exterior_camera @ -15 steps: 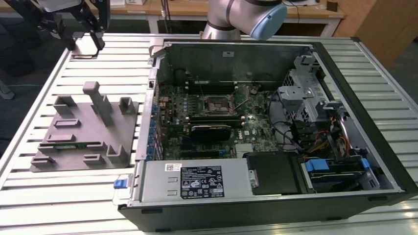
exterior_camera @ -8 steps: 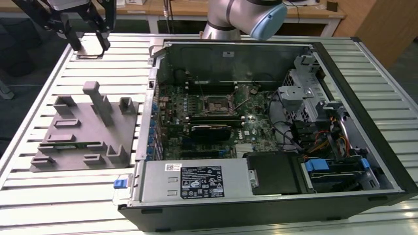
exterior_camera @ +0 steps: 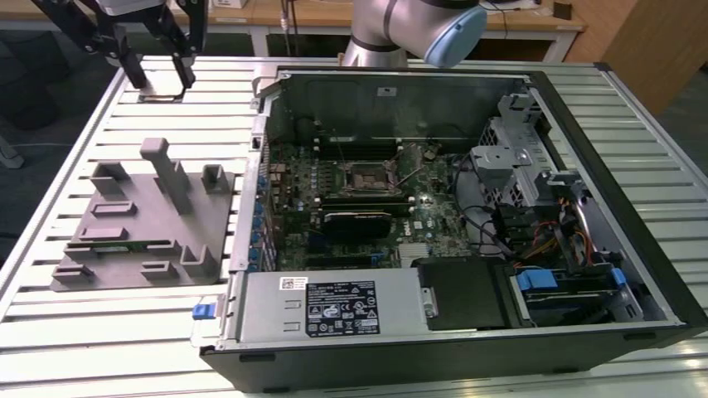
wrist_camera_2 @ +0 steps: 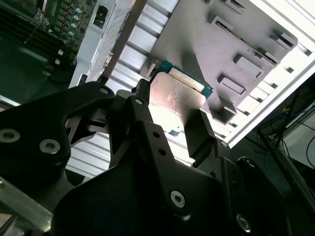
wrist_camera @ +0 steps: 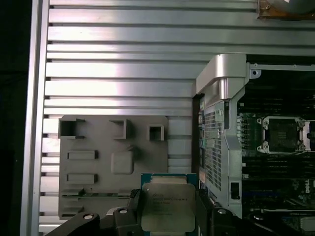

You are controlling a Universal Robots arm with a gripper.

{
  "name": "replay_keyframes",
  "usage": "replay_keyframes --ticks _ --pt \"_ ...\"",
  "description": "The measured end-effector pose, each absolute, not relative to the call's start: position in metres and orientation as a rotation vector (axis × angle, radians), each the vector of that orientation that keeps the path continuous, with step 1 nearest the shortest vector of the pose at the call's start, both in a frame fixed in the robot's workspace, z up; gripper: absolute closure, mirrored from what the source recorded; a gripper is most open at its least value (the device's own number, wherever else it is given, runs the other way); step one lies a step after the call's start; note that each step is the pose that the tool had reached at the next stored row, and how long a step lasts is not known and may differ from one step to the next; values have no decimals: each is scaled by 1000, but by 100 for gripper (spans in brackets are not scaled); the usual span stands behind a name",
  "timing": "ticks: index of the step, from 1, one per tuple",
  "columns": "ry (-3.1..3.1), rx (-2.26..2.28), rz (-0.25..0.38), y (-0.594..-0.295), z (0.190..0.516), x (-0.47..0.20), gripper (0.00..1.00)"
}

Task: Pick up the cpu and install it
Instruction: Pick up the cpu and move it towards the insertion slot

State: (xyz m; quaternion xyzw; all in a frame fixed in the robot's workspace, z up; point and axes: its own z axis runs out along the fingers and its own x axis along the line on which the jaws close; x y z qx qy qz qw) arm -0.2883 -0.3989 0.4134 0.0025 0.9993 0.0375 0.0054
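Cpu [wrist_camera: 168, 206] off the tabletop [exterior_camera: 99, 332], clamped in the pincer [exterior_camera: 161, 83]. Pincer closed down to the chip's width, fingers [wrist_camera_2: 197, 132] bearing on two opposite edges. Metal lid turned toward both wrist views, clear of the pads.

In the exterior view, pincer at the far corner on that view's left, beyond the grey holder [exterior_camera: 133, 232] and well apart from the open case [exterior_camera: 652, 249]. Flat pale shape between the fingertips there, probably the chip; hard to make out from that angle. In the first wrist view, holder and slats in the background behind the chip.

Socket [wrist_camera: 283, 135] on the board inside the case, hollow centre bare. Install not yet done.

Handling, as judged:
- Light, thin, rigid; no flex to expect.
- Smooth lid and narrow edges, so little purchase. Likely to slip or tilt if gripped off-centre.
- Underside presumably fragile: contacts there, not to be touched or scraped.
- Best hold: the two opposite edges of the green rim, mid-length, as now. Leaves lid and underside free.
- Grip looks centred and square in both wrist views, with the chip flat across the fingers.
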Motion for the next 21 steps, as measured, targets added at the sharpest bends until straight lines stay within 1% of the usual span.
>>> replay_keyframes --ticks 21 --pt "3128 8 127 -398 413 -250 47"
